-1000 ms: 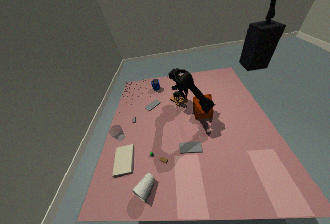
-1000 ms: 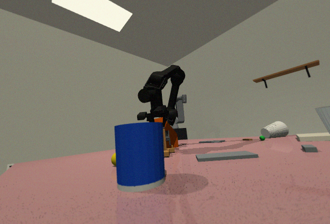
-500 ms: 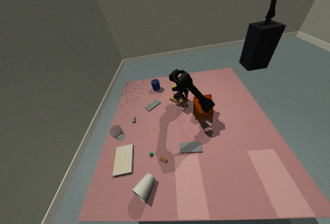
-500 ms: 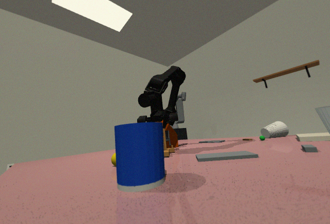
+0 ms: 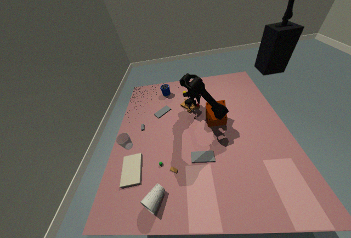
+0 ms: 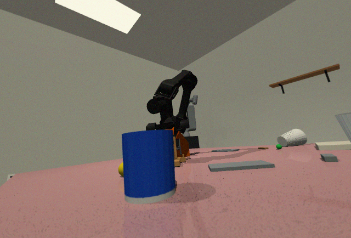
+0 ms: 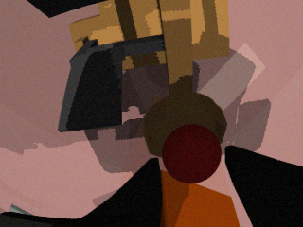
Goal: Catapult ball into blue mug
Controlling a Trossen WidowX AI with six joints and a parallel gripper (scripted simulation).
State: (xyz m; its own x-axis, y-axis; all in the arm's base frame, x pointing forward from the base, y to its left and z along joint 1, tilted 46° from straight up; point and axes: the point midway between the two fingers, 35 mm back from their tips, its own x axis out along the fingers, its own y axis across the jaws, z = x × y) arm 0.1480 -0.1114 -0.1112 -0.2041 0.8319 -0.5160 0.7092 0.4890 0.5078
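Note:
The red ball [image 5: 197,105] [image 7: 191,153] is at the cup [image 7: 185,109] on the end of the catapult's arm. My gripper [image 7: 192,160] is open, its fingertips on either side of the ball, with a narrow gap on the right. Whether the ball rests fully in the cup is unclear. The tan wooden catapult [image 5: 185,105] [image 6: 177,162] [image 7: 208,28] stands on the table, partly covered by the arm. A dark bracket [image 7: 95,90] shows beside its arm. The blue mug [image 5: 165,90] [image 6: 148,163] stands upright beyond the catapult.
A yellow ball [image 5: 184,91] [image 6: 121,169] lies near the mug. Grey plates [image 5: 162,111] [image 5: 203,156] lie flat. The orange box [image 5: 216,114] is under the arm's base. Farther off are a green ball [image 5: 160,163], a tan block [image 5: 174,169], a cream slab [image 5: 131,170] and a tipped white cup [image 5: 153,198].

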